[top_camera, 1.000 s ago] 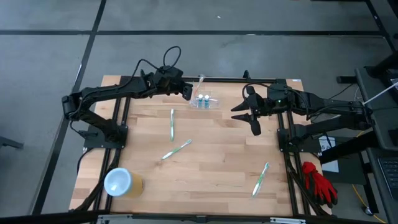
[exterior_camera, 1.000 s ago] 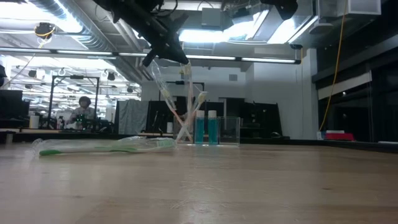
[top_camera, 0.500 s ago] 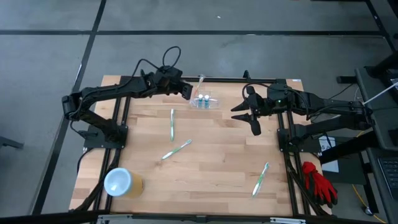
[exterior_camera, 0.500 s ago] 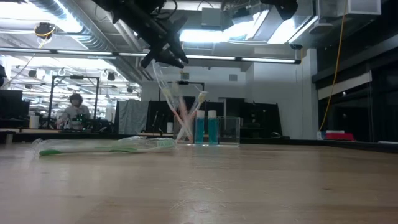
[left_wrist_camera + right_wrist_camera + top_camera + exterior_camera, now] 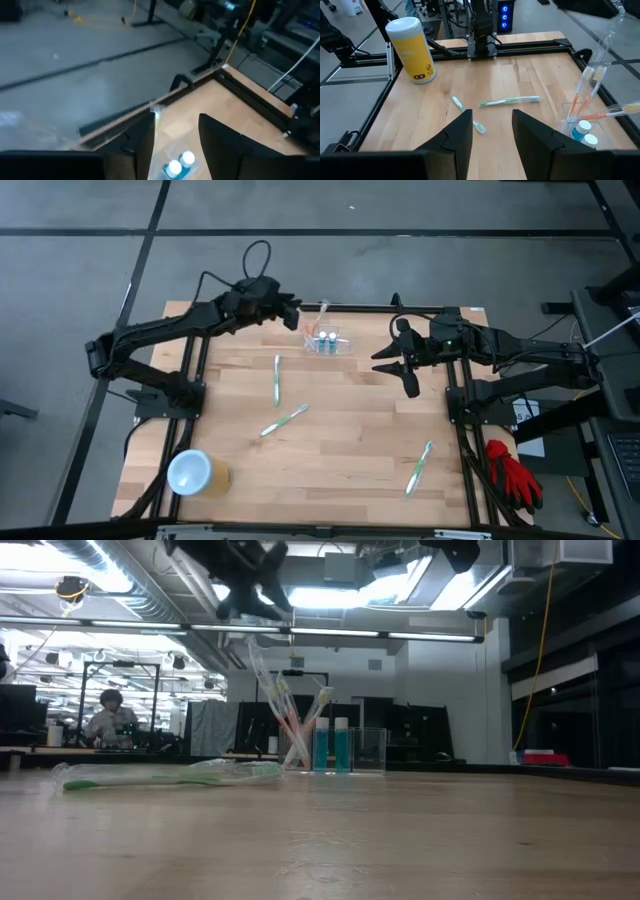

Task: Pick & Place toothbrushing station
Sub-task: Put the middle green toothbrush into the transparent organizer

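Observation:
The toothbrushing station (image 5: 329, 342) is a small clear holder near the table's far edge. It holds two blue bottles (image 5: 332, 745) and several toothbrushes (image 5: 300, 725) that lean out of it. One of them, in a clear wrapper (image 5: 262, 685), stands highest. My left gripper (image 5: 296, 314) hangs open above and just left of the station, with nothing between its fingers (image 5: 176, 135). My right gripper (image 5: 392, 372) waits open to the right of the station, well above the table (image 5: 492, 130).
Three loose green-and-white toothbrushes lie on the wood: one (image 5: 277, 378) in front of the station, one (image 5: 285, 420) at mid-table, one (image 5: 419, 467) near the right front. A yellow canister with a white top (image 5: 195, 473) stands at the near left corner. A red glove (image 5: 515, 475) lies beyond the right frame.
My left gripper has opened and let go of the wrapped toothbrush, then risen and drawn back toward the table's far left. The wrapped toothbrush stays leaning in the station.

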Action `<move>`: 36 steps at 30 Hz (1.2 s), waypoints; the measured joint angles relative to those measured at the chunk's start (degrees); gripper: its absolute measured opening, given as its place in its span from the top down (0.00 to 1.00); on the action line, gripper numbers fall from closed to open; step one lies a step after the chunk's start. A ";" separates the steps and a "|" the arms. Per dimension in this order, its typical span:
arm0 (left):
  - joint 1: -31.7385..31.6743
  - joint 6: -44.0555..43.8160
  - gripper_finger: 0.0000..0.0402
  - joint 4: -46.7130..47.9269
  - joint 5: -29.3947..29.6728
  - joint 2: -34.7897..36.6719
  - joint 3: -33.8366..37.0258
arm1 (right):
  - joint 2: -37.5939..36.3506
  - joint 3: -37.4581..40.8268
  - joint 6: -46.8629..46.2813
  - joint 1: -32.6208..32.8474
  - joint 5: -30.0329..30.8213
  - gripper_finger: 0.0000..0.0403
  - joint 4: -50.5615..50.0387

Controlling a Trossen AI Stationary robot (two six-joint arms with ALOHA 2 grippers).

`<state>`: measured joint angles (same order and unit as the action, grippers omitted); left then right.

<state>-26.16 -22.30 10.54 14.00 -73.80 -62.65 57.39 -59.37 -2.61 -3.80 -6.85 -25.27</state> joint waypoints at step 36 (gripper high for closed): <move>33.70 -15.63 0.80 36.00 4.26 10.81 1.45 | -4.25 0.00 -7.69 -0.19 -10.56 0.65 -31.58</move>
<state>7.53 -37.93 46.55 18.26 -62.99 -61.21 53.13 -59.37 -10.30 -3.99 -17.41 -56.85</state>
